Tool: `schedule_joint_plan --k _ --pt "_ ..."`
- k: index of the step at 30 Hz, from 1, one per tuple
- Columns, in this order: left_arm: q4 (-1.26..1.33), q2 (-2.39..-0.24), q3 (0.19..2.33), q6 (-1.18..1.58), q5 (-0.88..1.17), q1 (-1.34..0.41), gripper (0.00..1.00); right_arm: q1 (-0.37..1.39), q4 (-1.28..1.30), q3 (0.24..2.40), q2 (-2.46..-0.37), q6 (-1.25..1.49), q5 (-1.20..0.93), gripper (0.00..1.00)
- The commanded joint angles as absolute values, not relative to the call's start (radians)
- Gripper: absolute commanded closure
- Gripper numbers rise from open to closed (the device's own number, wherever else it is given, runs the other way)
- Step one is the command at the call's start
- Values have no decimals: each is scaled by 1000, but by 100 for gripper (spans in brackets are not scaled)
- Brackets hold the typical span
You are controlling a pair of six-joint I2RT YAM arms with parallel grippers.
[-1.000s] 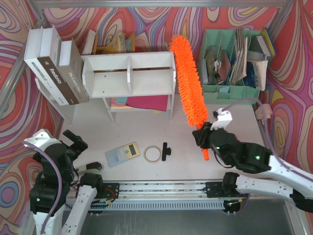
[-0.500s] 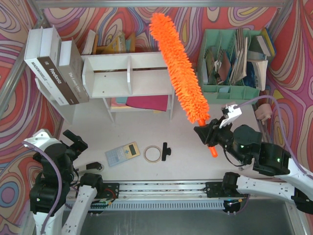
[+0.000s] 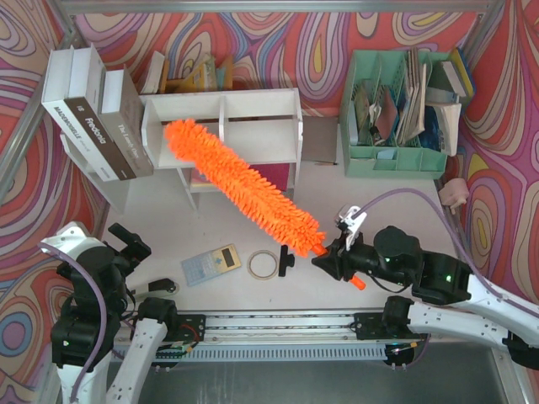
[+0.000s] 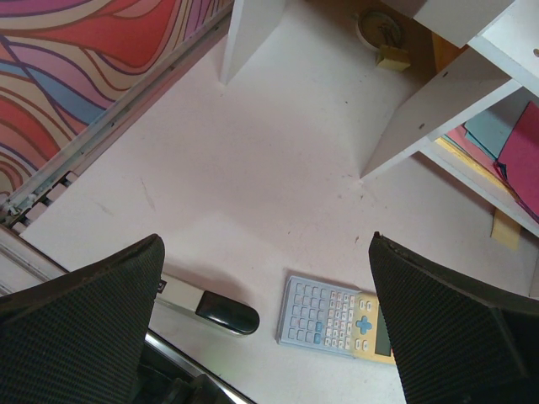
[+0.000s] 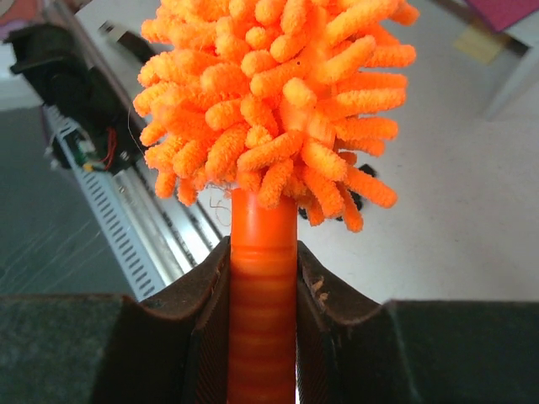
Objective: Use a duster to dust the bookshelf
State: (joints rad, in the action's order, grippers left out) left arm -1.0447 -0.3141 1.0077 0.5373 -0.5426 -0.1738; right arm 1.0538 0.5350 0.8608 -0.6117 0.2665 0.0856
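The white bookshelf (image 3: 253, 105) stands at the back centre, and one of its legs (image 4: 421, 118) shows in the left wrist view. The orange duster (image 3: 244, 189) slants from lower right to upper left, its fluffy tip in front of the shelf's left compartment; I cannot tell whether it touches. My right gripper (image 3: 337, 257) is shut on its plastic handle (image 5: 263, 286), with the fluffy head (image 5: 278, 101) just above the jaws. Far from the shelf, my left gripper (image 3: 126, 240) hangs open at the near left, and nothing sits between its fingers (image 4: 84, 320).
A calculator (image 3: 211, 263), a tape ring (image 3: 262, 264) and a black clip (image 3: 286, 259) lie on the table near the front. A stapler (image 4: 221, 313) rests by the left arm's base. Big books (image 3: 93, 114) lean left of the shelf. A green organizer (image 3: 396, 109) stands at the back right.
The right arm has swung the duster from near-upright beside the shelf's right end down and to the left, across the shelf front. The left arm has not moved.
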Motion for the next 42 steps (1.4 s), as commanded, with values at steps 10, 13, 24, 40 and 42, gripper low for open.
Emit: schedule_joint_plan --k 10,13,24,40,42 --pt "-1037 -325 994 527 -550 -167 2 1058 421 845 -725 202 -173 100" --pt "-1033 -327 994 521 -539 -168 2 1059 422 841 -753 204 -178 100" --pt "-989 -320 986 477 -426 -167 2 1110 324 791 -920 218 -167 100" --pt "-992 -283 983 487 -450 -167 2 1247 -98 886 -1360 497 207 100" --pt "-991 -279 985 489 -453 -168 1 1247 -95 941 -1432 500 206 100"
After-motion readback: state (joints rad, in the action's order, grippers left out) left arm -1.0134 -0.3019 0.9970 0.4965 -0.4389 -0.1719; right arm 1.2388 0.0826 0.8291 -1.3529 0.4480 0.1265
